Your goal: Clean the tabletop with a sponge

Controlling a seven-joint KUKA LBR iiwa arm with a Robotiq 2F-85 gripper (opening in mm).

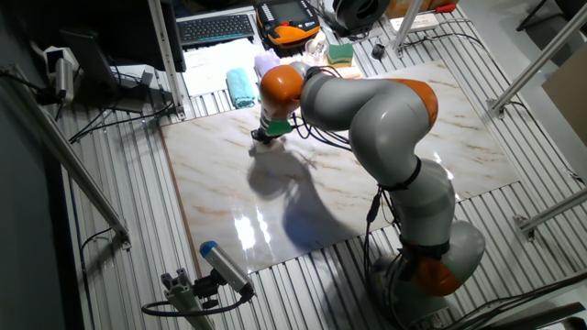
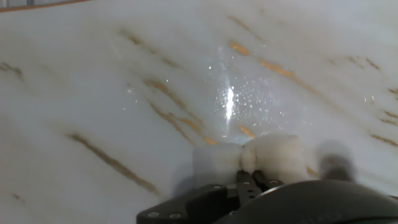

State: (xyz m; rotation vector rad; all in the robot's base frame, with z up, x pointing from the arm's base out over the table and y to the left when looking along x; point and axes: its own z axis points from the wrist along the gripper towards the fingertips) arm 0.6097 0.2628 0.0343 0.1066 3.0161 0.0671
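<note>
My gripper (image 1: 268, 135) is down on the far left part of the marble tabletop (image 1: 220, 183), close to its back edge. In the hand view the gripper (image 2: 251, 177) is shut on the cream sponge (image 2: 277, 157), pinching it in the middle so it bulges on both sides. The sponge rests against the tabletop (image 2: 93, 93). Small shiny droplets (image 2: 231, 98) glint on the slab just ahead of the sponge. In the fixed view the hand covers the sponge.
Behind the slab lie a teal cloth (image 1: 241, 88), a lilac cloth (image 1: 267, 62) and a green-and-yellow sponge (image 1: 341, 53). A keyboard (image 1: 217, 27) and an orange device (image 1: 289, 25) sit further back. A blue-tipped device is mounted at the front left on a metal post.
</note>
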